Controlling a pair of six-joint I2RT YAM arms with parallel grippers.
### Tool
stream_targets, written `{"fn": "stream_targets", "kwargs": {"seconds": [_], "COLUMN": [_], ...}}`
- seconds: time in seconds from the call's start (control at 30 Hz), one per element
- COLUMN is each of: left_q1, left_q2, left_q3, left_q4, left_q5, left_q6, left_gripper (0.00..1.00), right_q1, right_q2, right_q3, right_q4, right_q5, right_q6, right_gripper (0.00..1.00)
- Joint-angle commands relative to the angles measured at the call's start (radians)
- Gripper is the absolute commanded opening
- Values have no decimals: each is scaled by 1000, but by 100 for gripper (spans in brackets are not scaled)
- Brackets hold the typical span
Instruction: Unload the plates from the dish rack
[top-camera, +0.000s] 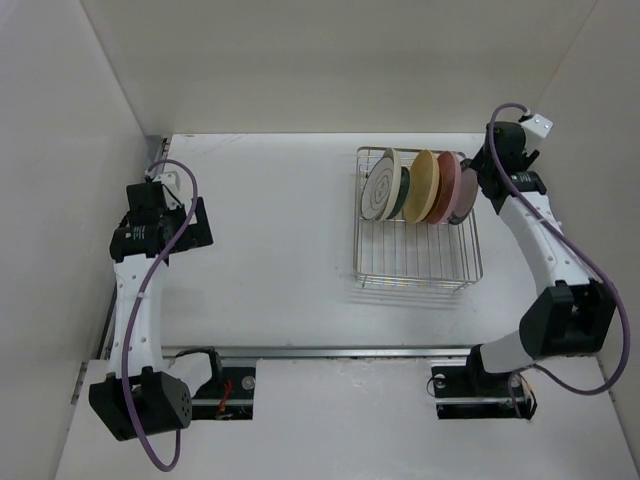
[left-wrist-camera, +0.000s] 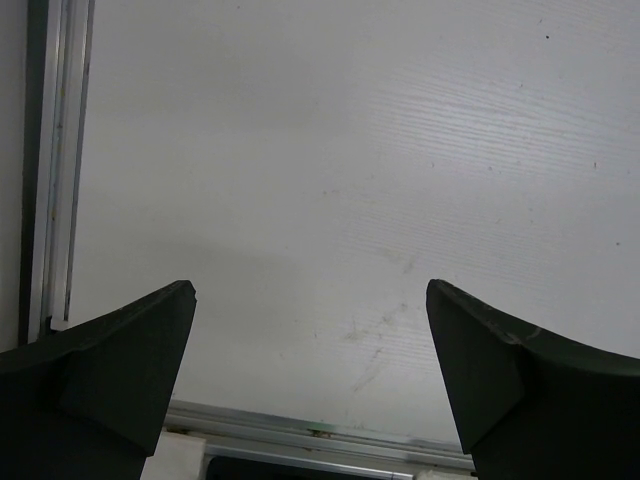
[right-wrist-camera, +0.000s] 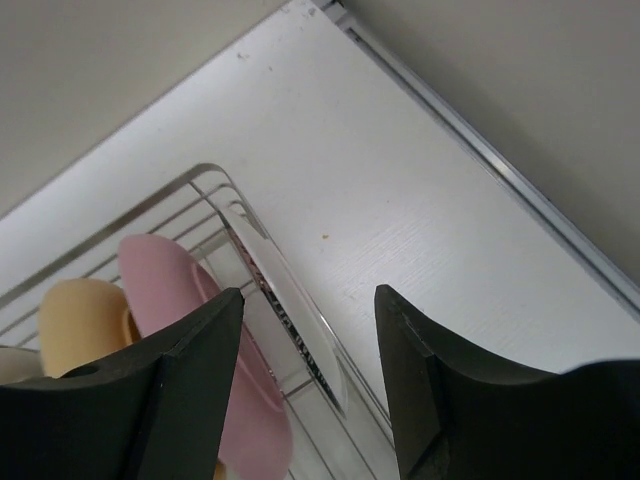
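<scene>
A silver wire dish rack (top-camera: 418, 270) sits right of the table's middle, with several plates on edge at its far end: a white line-patterned plate (top-camera: 378, 190), a dark teal one (top-camera: 400, 196), a yellow-tan one (top-camera: 424, 186) and a pink one (top-camera: 452, 188). My right gripper (top-camera: 470, 178) is open at the rack's far right corner. In the right wrist view its fingers straddle a white plate with a dark lettered rim (right-wrist-camera: 290, 310), with the pink plate (right-wrist-camera: 190, 330) and yellow-tan plate (right-wrist-camera: 80, 325) beside it. My left gripper (left-wrist-camera: 310, 330) is open and empty over bare table at the left.
White walls enclose the table on the left, back and right. A metal rail (top-camera: 330, 352) runs along the near edge by the arm bases. The table's edge strip (right-wrist-camera: 480, 150) runs close to the rack's right side.
</scene>
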Motion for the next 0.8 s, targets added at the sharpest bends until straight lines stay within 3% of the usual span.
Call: {"fn": "stream_targets", "kwargs": {"seconds": [0.0,0.27,0.4,0.47,0.57,0.77], "left_q1": [5,5,5,5,5,5], "left_q2": [-6,-6,-6,-6,-6,-6], "left_q3": [-8,-17,-17,-17,-17,-17], "left_q4": [17,17,17,17,17,17], "left_q5": [24,33,43,43,55,75], "left_q6": [9,18,18,18,18,28], "left_gripper": [100,100,100,100,100,100], "right_q1": [-14,-14,-14,-14,-14,14], "right_q2": [77,122,158,172,159,30], "right_q3": [23,-46,-46,-46,-35,-11], "right_q4": [5,54,64,44,19,19], "right_q5": [-47,-84,-84,-57,-1,141], "right_q6": [-17,-17,-26,-26,-37,-98], "right_gripper": [61,53,35,15,0,0]}}
